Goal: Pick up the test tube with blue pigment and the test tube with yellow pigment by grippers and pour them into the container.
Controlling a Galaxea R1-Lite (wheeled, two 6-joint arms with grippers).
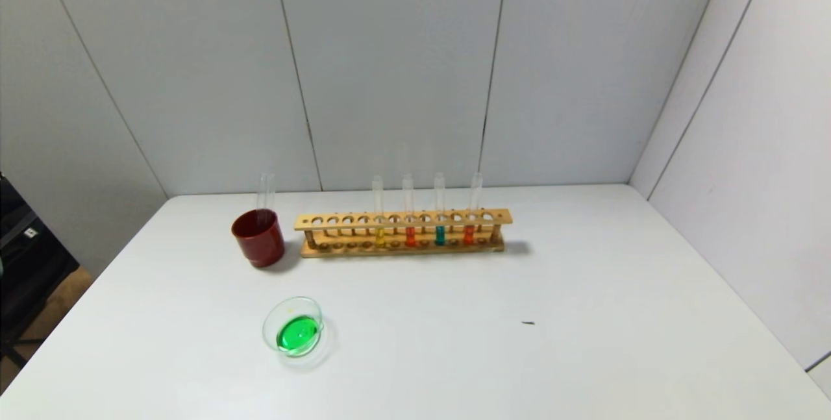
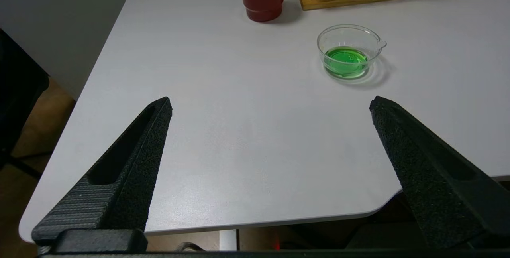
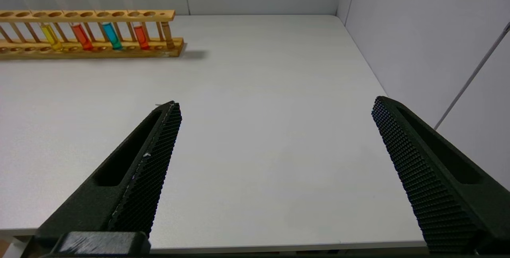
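**A:** Starting at your left, what can you make out?

**B:** The left gripper (image 2: 271, 106) hangs over the near left edge of the white table (image 1: 584, 277), jaws spread wide, holding nothing; the head view doesn't show it. Beyond it stands the dark red opaque cup (image 1: 258, 237) with an empty clear tube inside, its top hard to trace against the wall. Nearer you sits the shallow clear glass container (image 1: 293, 326), holding green liquid.

**A:** And the tubes?

**B:** Upright in the long wooden rack (image 1: 402, 233), just right of the cup: the yellow-pigment test tube (image 1: 379, 220), an orange-red one, the blue-pigment test tube (image 1: 440, 215), another orange-red. Their glass tops nearly vanish.

**A:** Room on the right?

**B:** Bare table from the rack to the wall panels. The right gripper (image 3: 275, 106) hovers over the near edge there, jaws also spread, holding nothing.
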